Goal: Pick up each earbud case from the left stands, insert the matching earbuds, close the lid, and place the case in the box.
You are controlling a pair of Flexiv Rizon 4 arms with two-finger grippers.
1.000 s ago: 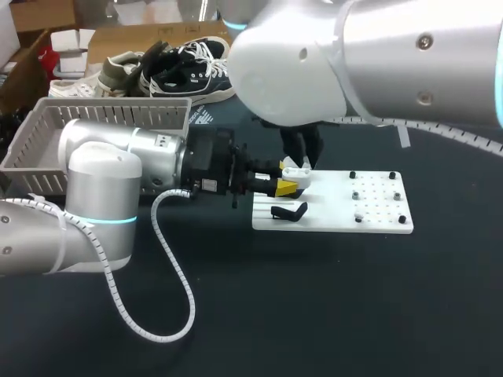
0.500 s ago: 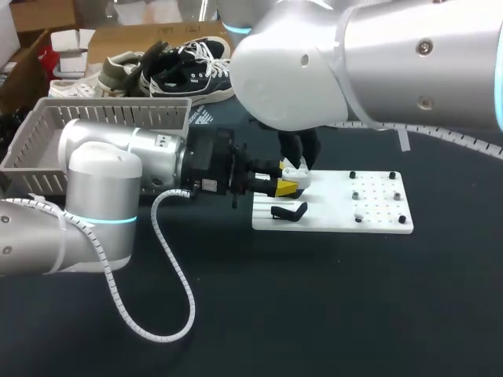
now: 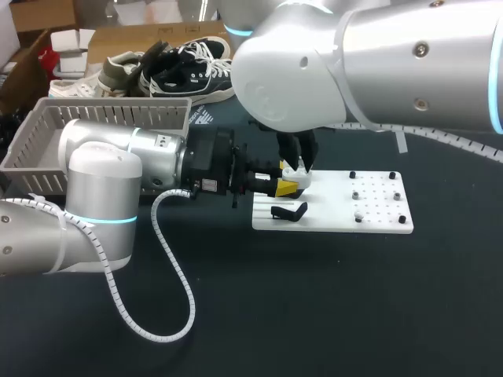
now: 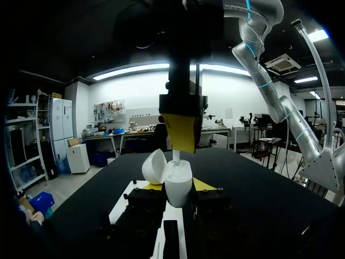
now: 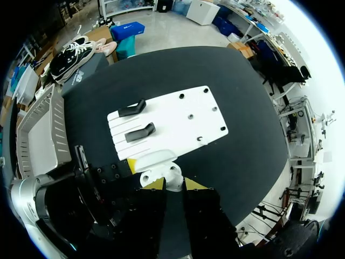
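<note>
White earbud case (image 4: 178, 181) (lid open) sits clamped in my left gripper (image 4: 178, 186) over the far left corner of the board (image 3: 377, 224), while my right gripper (image 4: 180, 144), pinching an earbud (image 4: 175, 156), has edged closer, so insertion looks near.

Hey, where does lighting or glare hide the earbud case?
Left wrist view: backlit, so the right gripper above the earbud case reads dark. Head view: only soft sheen on the right arm. Right wrist view: even light, no glare on the white board.
</note>
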